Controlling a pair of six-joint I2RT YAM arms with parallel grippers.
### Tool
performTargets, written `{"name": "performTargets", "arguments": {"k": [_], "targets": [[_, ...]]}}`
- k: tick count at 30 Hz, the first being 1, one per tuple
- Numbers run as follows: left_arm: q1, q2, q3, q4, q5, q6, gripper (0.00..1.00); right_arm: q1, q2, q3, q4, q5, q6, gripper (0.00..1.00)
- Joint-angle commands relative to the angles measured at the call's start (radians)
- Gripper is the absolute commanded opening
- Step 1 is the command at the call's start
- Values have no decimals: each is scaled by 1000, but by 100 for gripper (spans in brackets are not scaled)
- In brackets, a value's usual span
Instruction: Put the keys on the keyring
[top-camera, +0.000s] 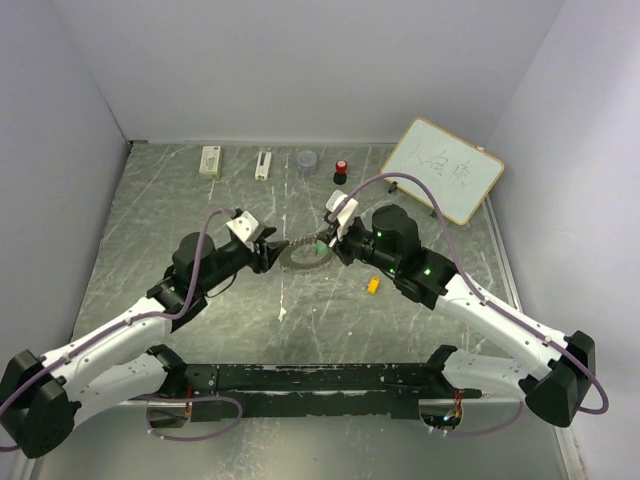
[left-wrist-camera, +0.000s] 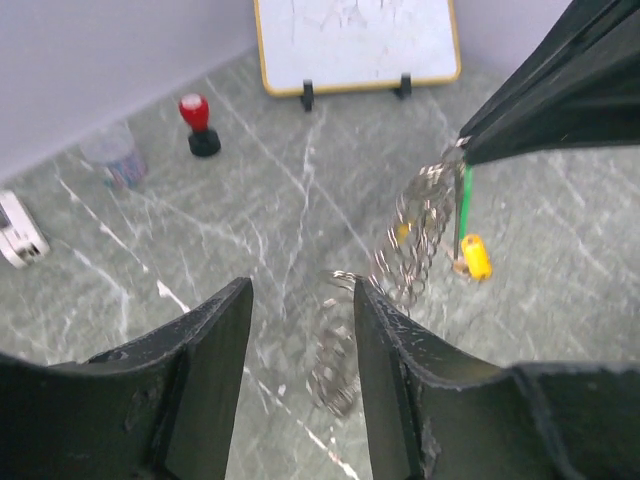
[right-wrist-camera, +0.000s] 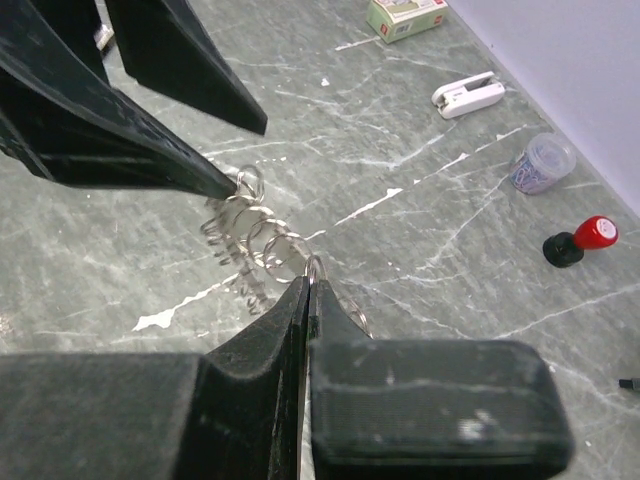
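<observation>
Jaws of the right gripper (right-wrist-camera: 306, 288) are pressed flat together on the keyring (right-wrist-camera: 250, 235), a thin wire hoop crowded with small silvery coiled loops that spans the gap between both grippers. The left gripper (left-wrist-camera: 300, 295) is spread apart, one matte black finger (left-wrist-camera: 385, 340) touching the rim. A slim green key (left-wrist-camera: 465, 205) hangs just under the right tips. A stubby yellow key (left-wrist-camera: 475, 257) lies below them on the veined grey-green table (left-wrist-camera: 280, 200).

Key (top-camera: 373, 285) on table (top-camera: 200, 200), right of keyring (top-camera: 298, 257); whiteboard (top-camera: 443, 170) behind.

Silvery keyring (top-camera: 297, 258), yellow key (top-camera: 373, 285) nearby
</observation>
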Motion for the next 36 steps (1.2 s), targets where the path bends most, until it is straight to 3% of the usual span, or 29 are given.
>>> {"name": "performTargets", "arguments": {"k": [1, 7, 13, 22, 36], "targets": [[-4, -69, -31, 160, 7, -5, 56, 5, 14, 42, -7, -16, -45, 0], [-2, -51, -1, 165, 42, 11, 58, 4, 14, 47, -33, -49, -53, 0], [-4, 53, 26, 185, 170, 12, 57, 5, 8, 55, -53, -48, -39, 0], [-4, 76, -59, 386, 316, -56, 56, 3, -3, 60, -52, -32, -12, 0], [-4, 56, -78, 407, 365, -40, 56, 2, 14, 72, -27, -56, 6, 0]]}}
